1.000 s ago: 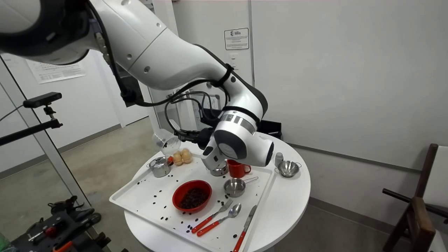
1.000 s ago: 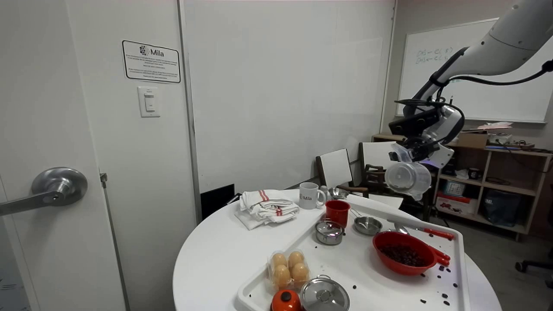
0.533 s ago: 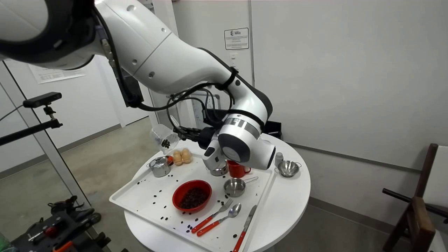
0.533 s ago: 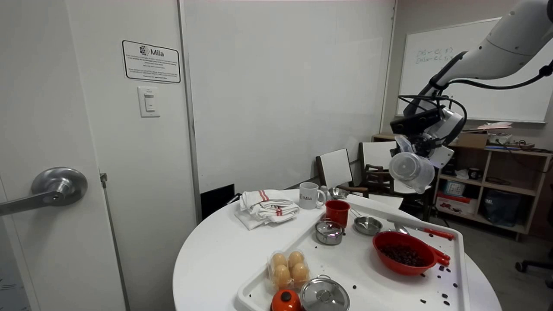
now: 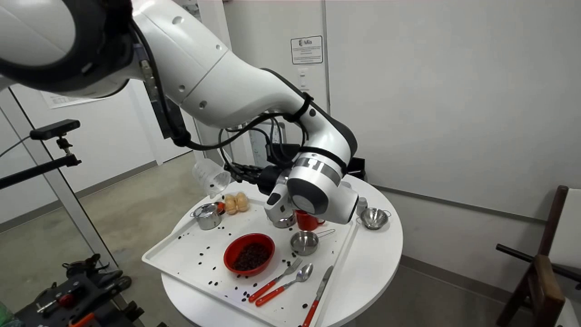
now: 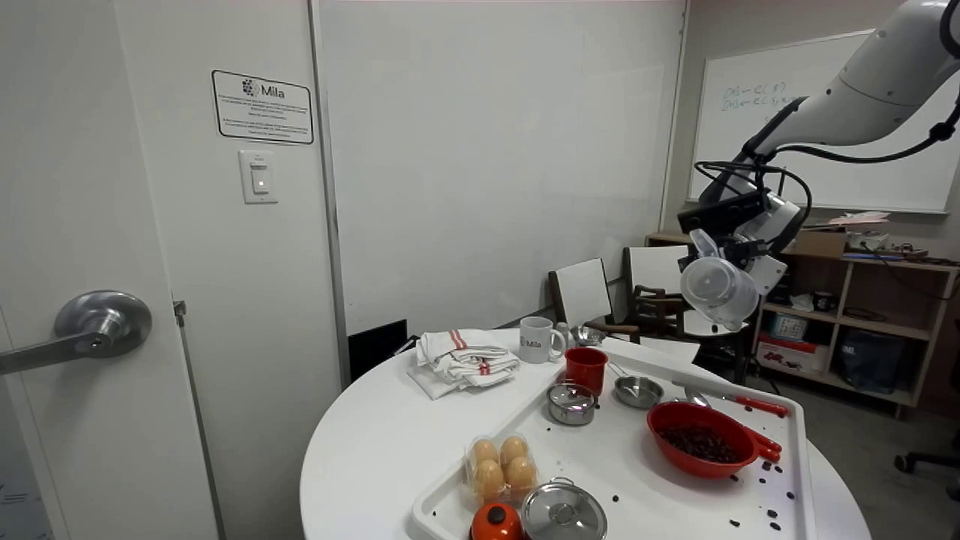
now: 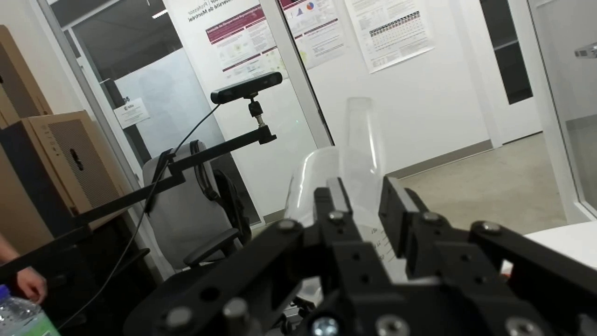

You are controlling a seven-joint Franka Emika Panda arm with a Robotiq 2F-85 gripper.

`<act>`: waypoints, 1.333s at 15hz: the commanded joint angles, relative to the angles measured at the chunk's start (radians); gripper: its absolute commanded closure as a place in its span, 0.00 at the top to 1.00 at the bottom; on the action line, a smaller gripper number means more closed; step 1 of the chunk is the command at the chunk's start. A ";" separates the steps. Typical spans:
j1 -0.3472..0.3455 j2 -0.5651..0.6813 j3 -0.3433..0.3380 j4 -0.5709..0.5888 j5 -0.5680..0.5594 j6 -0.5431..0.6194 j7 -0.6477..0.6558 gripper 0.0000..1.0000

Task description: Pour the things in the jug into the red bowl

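Observation:
The jug is a clear plastic measuring jug (image 5: 210, 175) held in the air above the tray's far left corner. It is tilted, with its mouth slanting down. It also shows in an exterior view (image 6: 718, 291) and in the wrist view (image 7: 311, 182), where its handle lies between the fingers. My gripper (image 7: 361, 198) is shut on the jug at its handle. The gripper also shows in an exterior view (image 5: 240, 171). The red bowl (image 5: 232, 250) sits upright on the tray, lower than the jug and apart from it, holding dark beans (image 5: 251, 258). The bowl also shows in an exterior view (image 6: 686, 459).
A white tray (image 5: 190, 259) holds a red cup (image 6: 585, 367), a small steel pan (image 5: 304, 243), lidded steel pots (image 6: 564, 514), eggs (image 6: 489, 480) and red-handled cutlery (image 5: 272, 284). Loose beans lie around the bowl. A mug (image 6: 535, 341) and folded towel (image 6: 465, 360) stand behind the tray.
My gripper and the jug have moved slightly up and away from the bowl. A dark cluster seen in the jug half a second ago no longer shows. The bowl has not moved.

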 commanded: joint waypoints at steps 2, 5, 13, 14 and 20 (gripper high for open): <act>0.005 0.031 -0.013 0.042 0.017 -0.049 -0.010 0.09; 0.043 -0.001 -0.042 0.007 0.029 0.064 -0.006 0.09; 0.163 -0.077 -0.055 -0.041 0.014 0.482 0.021 0.09; 0.177 -0.085 -0.051 -0.040 0.004 0.512 0.027 0.09; 0.324 -0.147 -0.036 -0.052 -0.116 0.814 0.078 0.09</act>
